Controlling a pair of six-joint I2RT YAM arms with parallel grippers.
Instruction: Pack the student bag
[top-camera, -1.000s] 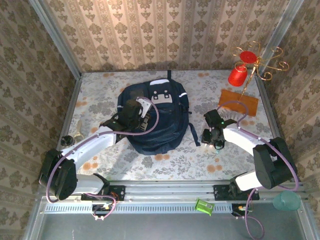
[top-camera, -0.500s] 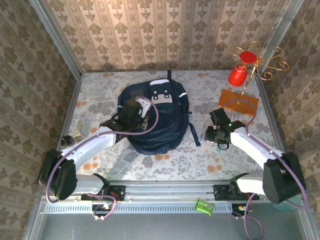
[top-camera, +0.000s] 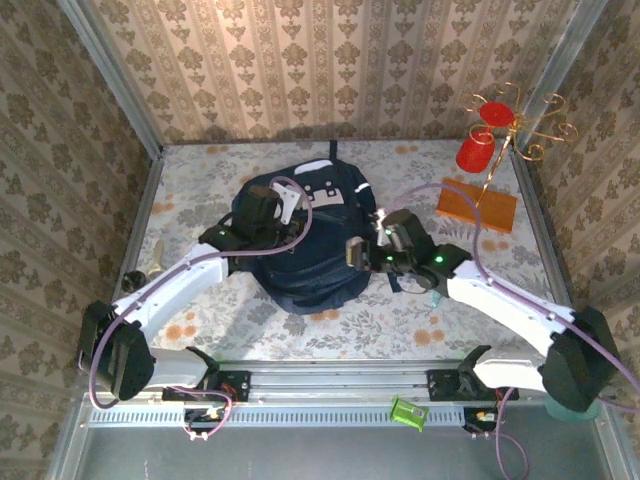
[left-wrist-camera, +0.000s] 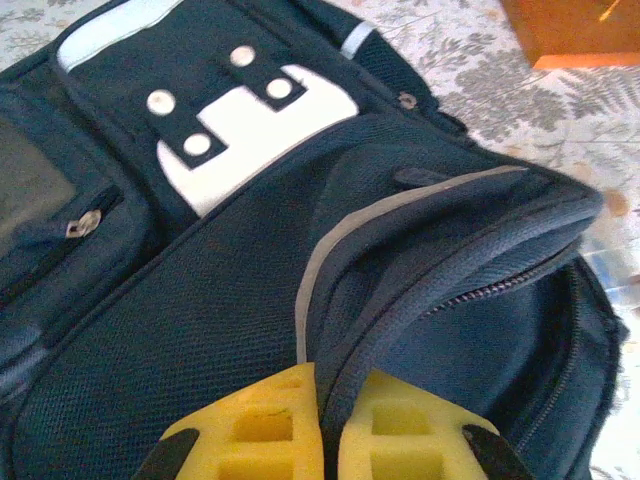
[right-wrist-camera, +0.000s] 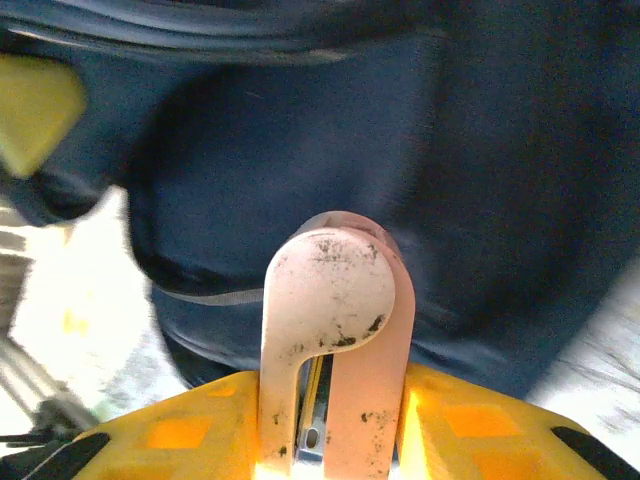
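Student bag (top-camera: 318, 275) lies mid-counter (top-camera: 190, 205), its flap edge pinched tight in the left gripper (left-wrist-camera: 325, 410), apparently to hold the mouth open; right gripper (right-wrist-camera: 335, 420), clamped on a scuffed pink object (right-wrist-camera: 335, 290), hovers beside it, seemingly ready to load.

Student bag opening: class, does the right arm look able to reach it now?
Probably yes: the left arm's jaws pinch the student bag's flap up, and the right arm, jaws gripping a pink object, sits beside the bag, nothing between.

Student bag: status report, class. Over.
Left gripper shut on student bag flap. Right gripper shut on pale pink item, at bag. Zip open; no blockage seen.
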